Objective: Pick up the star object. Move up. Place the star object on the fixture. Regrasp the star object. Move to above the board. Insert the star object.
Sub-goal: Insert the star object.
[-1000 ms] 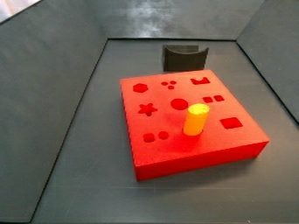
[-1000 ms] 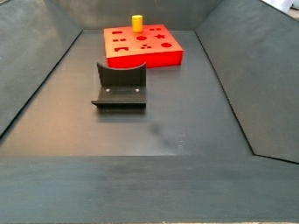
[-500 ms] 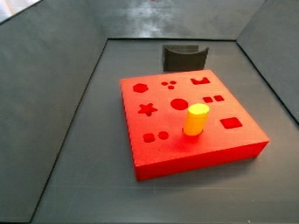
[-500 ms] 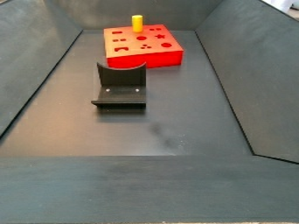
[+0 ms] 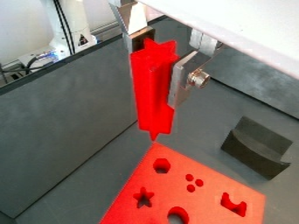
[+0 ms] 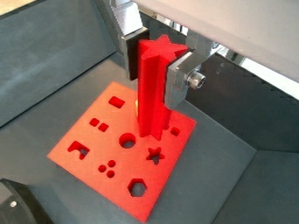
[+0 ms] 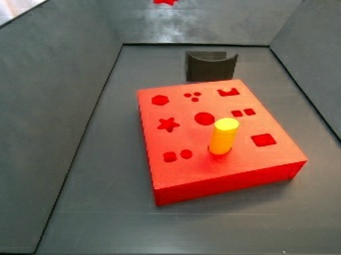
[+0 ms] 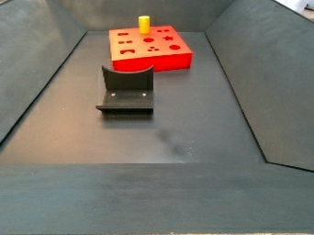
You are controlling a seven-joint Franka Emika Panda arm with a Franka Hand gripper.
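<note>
— how many of each did you count?
— one board (image 7: 213,139), one fixture (image 8: 125,90), one yellow peg (image 7: 222,136) standing upright in the board, and one star object (image 5: 153,87). one gripper (image 6: 158,66) too, seen only in both wrist views

— and where was the star object?
— upright between the silver fingers (image 6: 177,79), pressed on both sides, so the jaws were only as far apart as the peg is thick. it hung high above the board, its lower tip well clear of the holes. the star hole (image 6: 153,156) lay on the top face below it

— anything different from half a second before?
— in a side view a scrap of red (image 7: 167,3) had come in at the very top edge, which was bare earlier. board, fixture and yellow peg sat just as they were. the fixture stood apart from the board on the dark floor (image 8: 185,138)
</note>
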